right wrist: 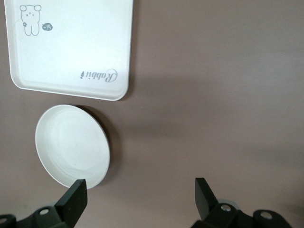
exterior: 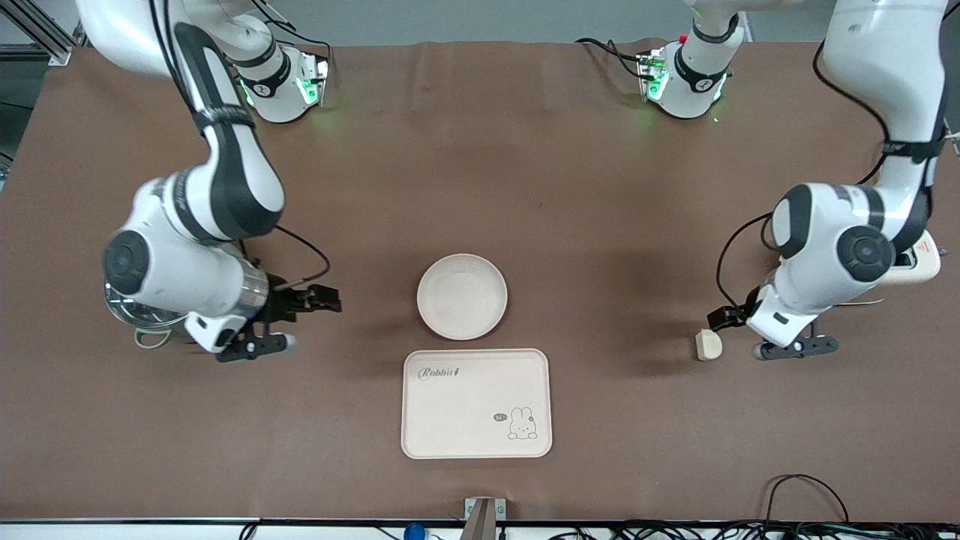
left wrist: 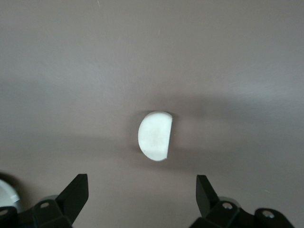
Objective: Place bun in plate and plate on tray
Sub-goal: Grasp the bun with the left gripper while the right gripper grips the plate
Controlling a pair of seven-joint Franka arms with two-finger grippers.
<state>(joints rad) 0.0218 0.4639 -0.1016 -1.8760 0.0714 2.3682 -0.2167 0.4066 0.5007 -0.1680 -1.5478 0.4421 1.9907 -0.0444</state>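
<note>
The bun [exterior: 708, 344] lies on the brown table toward the left arm's end. My left gripper [exterior: 739, 335] is open and hangs well above the table near it, empty. In the left wrist view the bun [left wrist: 155, 136] lies just ahead of the open left gripper [left wrist: 142, 190], not between the tips. The round plate [exterior: 462, 296] sits empty mid-table, and the Rabbit tray [exterior: 476, 403] lies empty just nearer the front camera. My right gripper [exterior: 309, 322] is open and empty, toward the right arm's end. The right wrist view shows the plate [right wrist: 72, 145], the tray [right wrist: 71, 45] and the right gripper [right wrist: 141, 192].
A cream box-like device [exterior: 919, 262] sits partly under the left arm at the table's end. A clear round object [exterior: 139, 319] shows partly under the right arm. Cables [exterior: 806, 487] lie along the table's front edge.
</note>
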